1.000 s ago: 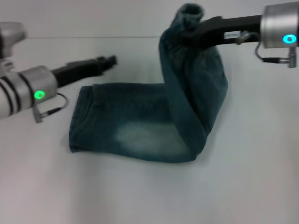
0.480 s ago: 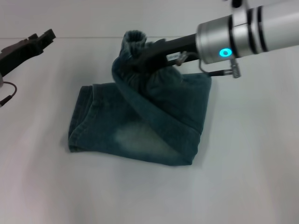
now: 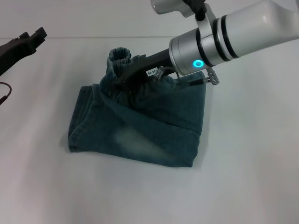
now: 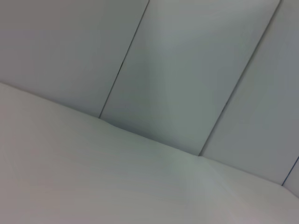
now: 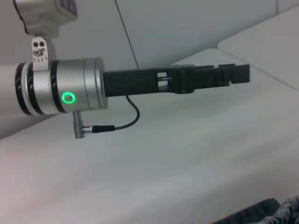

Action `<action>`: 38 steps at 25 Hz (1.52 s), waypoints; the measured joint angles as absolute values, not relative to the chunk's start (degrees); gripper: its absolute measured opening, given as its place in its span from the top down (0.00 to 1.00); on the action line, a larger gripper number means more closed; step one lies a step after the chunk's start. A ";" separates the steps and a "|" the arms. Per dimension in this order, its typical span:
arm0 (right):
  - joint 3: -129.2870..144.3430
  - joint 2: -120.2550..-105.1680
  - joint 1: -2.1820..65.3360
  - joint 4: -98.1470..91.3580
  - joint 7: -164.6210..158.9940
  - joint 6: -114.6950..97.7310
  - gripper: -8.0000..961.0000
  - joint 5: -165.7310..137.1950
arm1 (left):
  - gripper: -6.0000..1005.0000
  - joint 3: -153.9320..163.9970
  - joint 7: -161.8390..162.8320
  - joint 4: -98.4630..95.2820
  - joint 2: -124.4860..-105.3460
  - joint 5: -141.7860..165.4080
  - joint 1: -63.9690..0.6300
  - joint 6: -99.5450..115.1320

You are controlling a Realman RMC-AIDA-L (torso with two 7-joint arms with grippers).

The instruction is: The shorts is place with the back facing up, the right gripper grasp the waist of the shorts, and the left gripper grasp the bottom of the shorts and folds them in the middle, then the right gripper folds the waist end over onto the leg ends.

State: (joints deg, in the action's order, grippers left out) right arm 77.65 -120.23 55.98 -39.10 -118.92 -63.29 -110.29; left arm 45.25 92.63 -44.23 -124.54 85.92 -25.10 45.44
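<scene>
— Where are the shorts [image 3: 140,133]?

— Centre of the head view, folded on the white table [image 3: 140,196], pale patch toward the lower edge.

— And the waist of the shorts [image 3: 120,63]?

— Raised above the fold, upper centre, pinched by the right gripper [image 3: 122,74].

— The left gripper [image 3: 35,36]?

— Upper left corner, off the cloth; whether its fingers are spread, I cannot tell.
</scene>
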 joint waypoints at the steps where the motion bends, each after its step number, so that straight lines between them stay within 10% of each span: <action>1: 77.85 -120.23 56.39 -38.71 -118.92 -63.15 0.93 -110.35 | 0.47 45.29 92.45 -44.11 -124.54 85.91 -25.20 45.44; 19: 80.78 -120.32 61.11 -36.10 -114.02 -64.95 0.93 -110.49 | 0.48 45.89 90.61 -42.45 -124.44 85.86 -26.12 45.36; 29: 80.97 -120.23 58.63 -39.68 -112.78 -61.52 0.57 -111.99 | 0.47 45.88 89.47 -41.64 -124.33 85.37 -26.48 45.80; 38: 80.51 -119.80 37.47 -59.32 -110.90 -62.71 0.27 -101.69 | 0.47 45.41 89.50 -41.58 -124.25 85.36 -26.15 49.06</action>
